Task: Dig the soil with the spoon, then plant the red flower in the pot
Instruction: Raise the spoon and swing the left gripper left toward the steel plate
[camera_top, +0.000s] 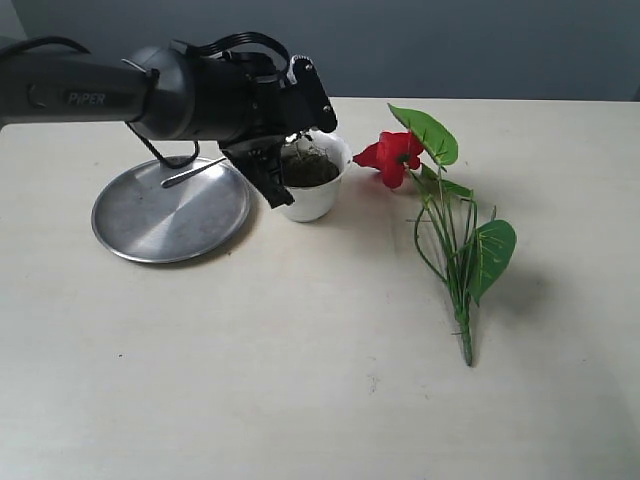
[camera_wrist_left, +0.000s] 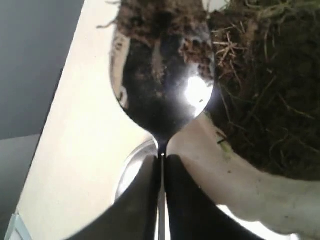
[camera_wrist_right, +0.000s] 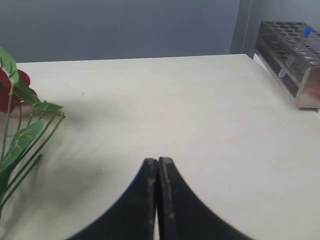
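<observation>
1. Jaws of the left gripper (camera_wrist_left: 161, 158) are pinched narrowly on the thin neck of the spoon (camera_wrist_left: 162, 95), which is gripped just behind its bowl.
2. Ahead of these jaws, the spoon bowl is seen over the edge of the pot (camera_wrist_left: 240, 185), and crumbs of soil (camera_wrist_left: 265, 75) with thin fibres are carried at its far end.
3. More soil is packed in the pot, just beyond the jaws and to one side of the spoon.
4. From the exterior view, the left gripper (camera_top: 280, 182) is held at the near rim of the pot (camera_top: 320, 200), with the soil (camera_top: 310, 170) right beside the fingertips.
5. A round steel plate (camera_top: 170, 215) is laid on the table (camera_top: 300, 380) behind these jaws, close to the pot.
6. The red flower (camera_top: 393, 158) is laid flat on the table, well apart from the left jaws, on the far side of the pot.
7. Jaws of the right gripper (camera_wrist_right: 158, 162) are pressed together, and nothing is held between them.
8. The flower (camera_wrist_right: 22, 137) is seen ahead of the right jaws and off to one side, apart from them.
9. A test tube rack (camera_wrist_right: 295, 60) is set far ahead of them on the other side.
</observation>
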